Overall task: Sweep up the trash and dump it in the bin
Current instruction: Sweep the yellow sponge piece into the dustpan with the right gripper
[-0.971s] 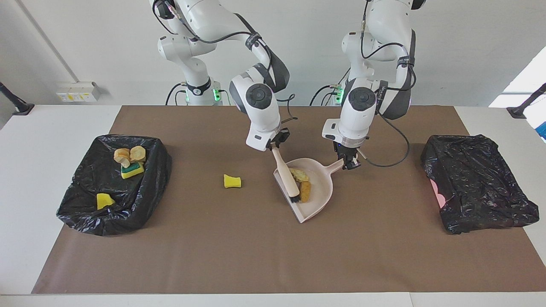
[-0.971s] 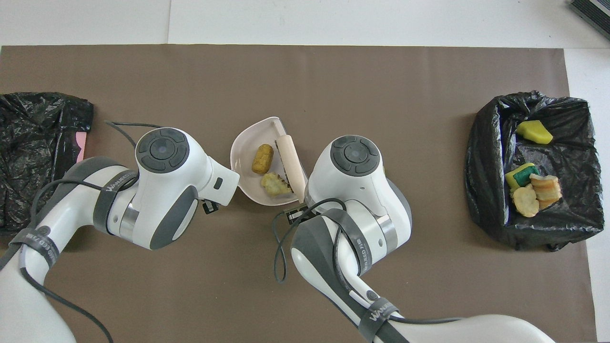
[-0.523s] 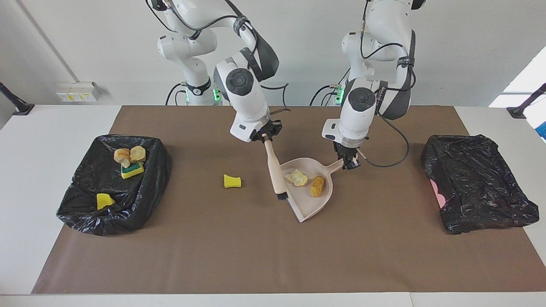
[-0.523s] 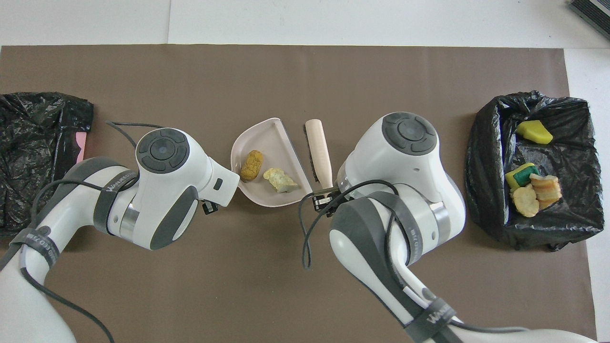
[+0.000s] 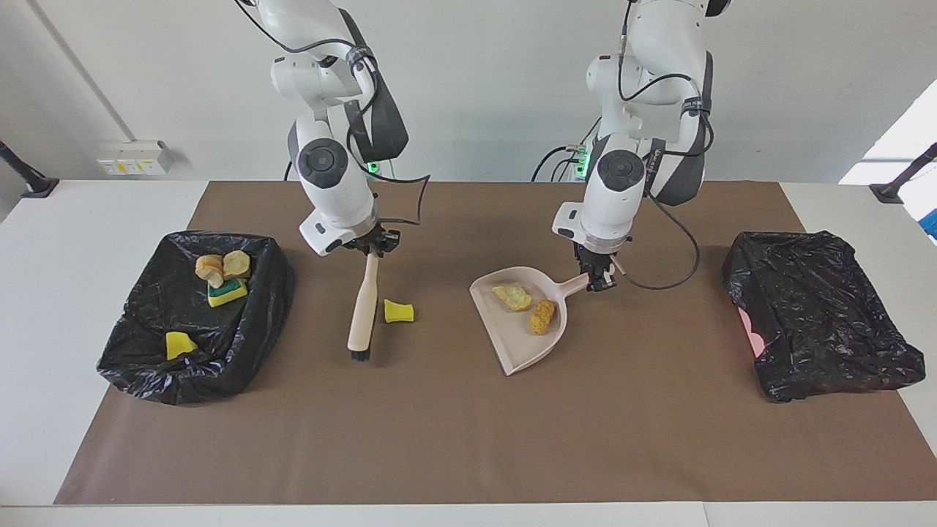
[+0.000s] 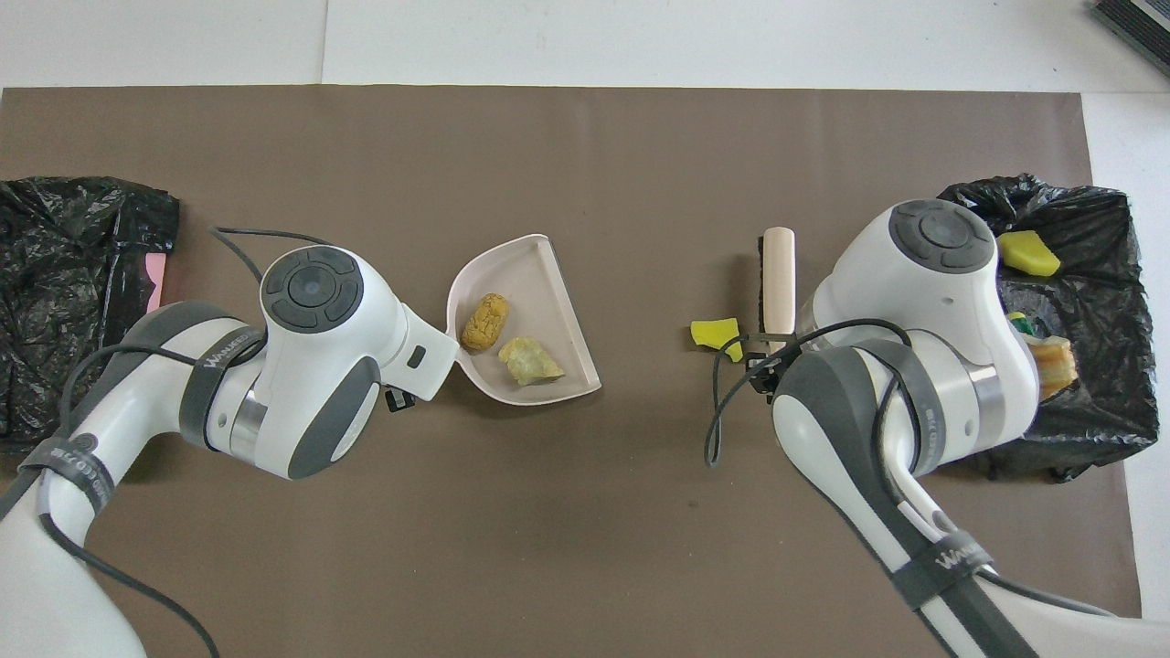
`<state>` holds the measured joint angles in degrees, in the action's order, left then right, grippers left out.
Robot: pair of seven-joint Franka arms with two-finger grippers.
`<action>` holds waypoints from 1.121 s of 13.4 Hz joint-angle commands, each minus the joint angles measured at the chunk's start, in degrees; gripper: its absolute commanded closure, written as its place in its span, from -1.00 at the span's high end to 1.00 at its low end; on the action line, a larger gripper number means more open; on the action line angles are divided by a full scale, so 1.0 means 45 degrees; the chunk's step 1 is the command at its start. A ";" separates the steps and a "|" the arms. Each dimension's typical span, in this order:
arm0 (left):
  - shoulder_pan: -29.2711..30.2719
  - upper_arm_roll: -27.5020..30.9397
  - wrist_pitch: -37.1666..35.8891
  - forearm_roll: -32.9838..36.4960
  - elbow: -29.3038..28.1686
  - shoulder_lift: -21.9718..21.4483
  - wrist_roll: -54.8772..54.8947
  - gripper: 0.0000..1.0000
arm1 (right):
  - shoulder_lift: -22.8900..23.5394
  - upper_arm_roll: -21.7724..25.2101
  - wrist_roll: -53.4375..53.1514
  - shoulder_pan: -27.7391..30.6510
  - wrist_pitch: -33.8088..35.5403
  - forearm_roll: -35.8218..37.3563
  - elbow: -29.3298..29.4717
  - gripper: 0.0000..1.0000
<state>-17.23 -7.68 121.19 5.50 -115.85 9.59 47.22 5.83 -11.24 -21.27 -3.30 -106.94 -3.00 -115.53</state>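
While the bin point(image 5: 192, 322) at the right arm's end of the table already has four scraps point(image 5: 222, 279) in it, one yellow scrap point(image 5: 398, 311) sits on the mat point(image 5: 454, 439) just beside the brush point(image 5: 364, 310). The right gripper point(image 5: 372, 247) is clamped on the brush handle, bristles above the mat. Toward the middle, the pink dustpan point(image 5: 521, 353) carries two tan scraps point(image 5: 528, 307), and the left gripper point(image 5: 599, 279) is clenched on its handle. A second black bag point(image 5: 820, 315) sits at the left arm's end.
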 commanded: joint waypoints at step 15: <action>-0.0624 0.0066 0.0217 0.0067 -0.0467 -0.0433 -0.0727 -1.00 | 0.1301 -0.0509 0.0073 -0.3992 -0.2408 -0.1772 0.0084 -1.00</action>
<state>-19.36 -7.99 121.22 5.50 -115.86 9.58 44.70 9.62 -13.03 -25.47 -20.17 -118.31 -8.25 -118.76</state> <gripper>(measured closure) 0.674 0.736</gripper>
